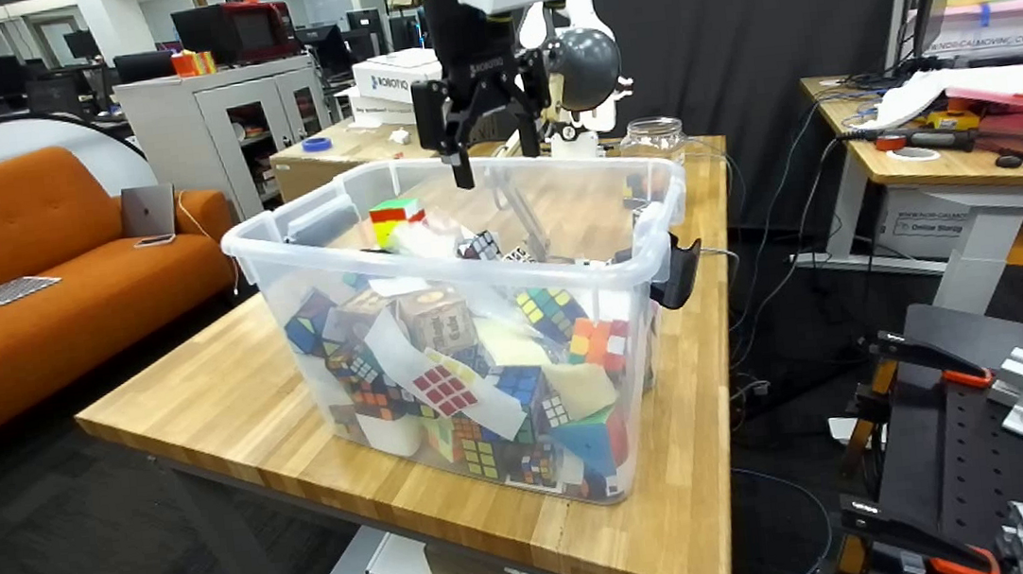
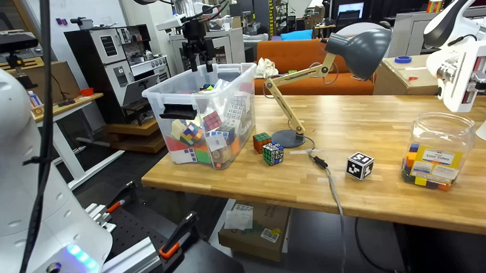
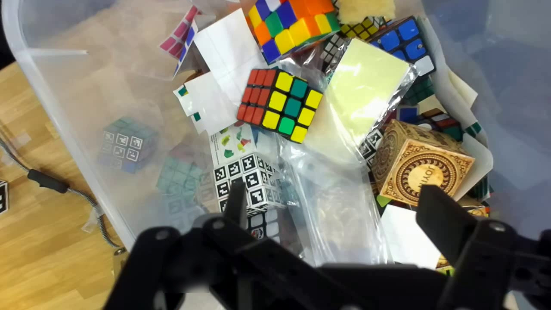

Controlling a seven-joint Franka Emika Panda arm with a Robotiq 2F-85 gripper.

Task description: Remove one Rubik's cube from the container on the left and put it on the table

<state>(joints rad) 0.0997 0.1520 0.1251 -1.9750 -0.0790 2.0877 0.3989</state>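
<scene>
The see-through container (image 1: 447, 263) stands on the wooden table (image 1: 198, 377) and is filled with cubes, paper and plastic bags; both exterior views show it (image 2: 173, 97). In the wrist view, a red and yellow-green Rubik's cube (image 3: 280, 103) lies on top of the pile, with an orange, blue and yellow cube (image 3: 292, 26) behind it. A black-and-white tag cube (image 3: 247, 181) lies near the left finger and a brown JOYIN box (image 3: 422, 163) near the right finger. My gripper (image 3: 332, 196) is open and empty, pointing down over the container; it shows in an exterior view (image 2: 202, 68) near rim height.
In an exterior view, a red-green cube (image 2: 262, 142) and a tagged cube (image 2: 273, 153) sit on the table beside the container. A desk lamp (image 2: 286, 106) stands close behind them. A black marker cube (image 2: 359, 165), a cable (image 2: 331, 182) and a jar (image 2: 438, 156) are farther right.
</scene>
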